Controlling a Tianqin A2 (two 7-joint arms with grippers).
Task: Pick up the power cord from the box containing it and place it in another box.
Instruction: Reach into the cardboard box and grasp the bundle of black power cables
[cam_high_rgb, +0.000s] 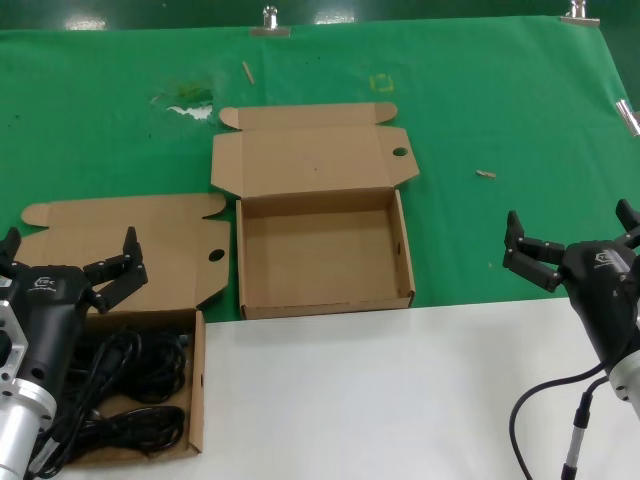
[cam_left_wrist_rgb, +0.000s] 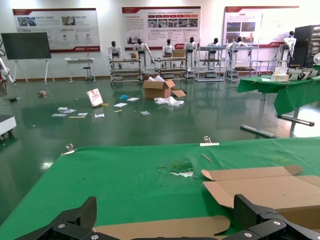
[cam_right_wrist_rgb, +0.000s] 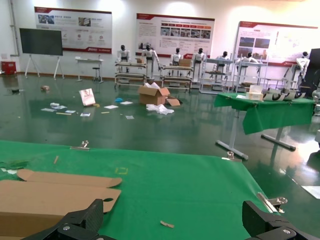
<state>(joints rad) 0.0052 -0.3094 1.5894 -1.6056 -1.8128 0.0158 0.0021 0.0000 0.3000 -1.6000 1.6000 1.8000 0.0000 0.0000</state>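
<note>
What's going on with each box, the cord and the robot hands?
Left box: lid open, black cords inside.
Middle box: lid open, empty.
Power cord: lying coiled in the left box.
Left gripper: open, holding nothing, above the left box.
Right gripper: open, holding nothing.

Black power cord (cam_high_rgb: 135, 385) in brown cardboard box (cam_high_rgb: 197, 380), beside it plain brown empty box (cam_high_rgb: 325, 255), on green cloth (cam_high_rgb: 500, 110) bordering white tabletop (cam_high_rgb: 380, 400).
</note>
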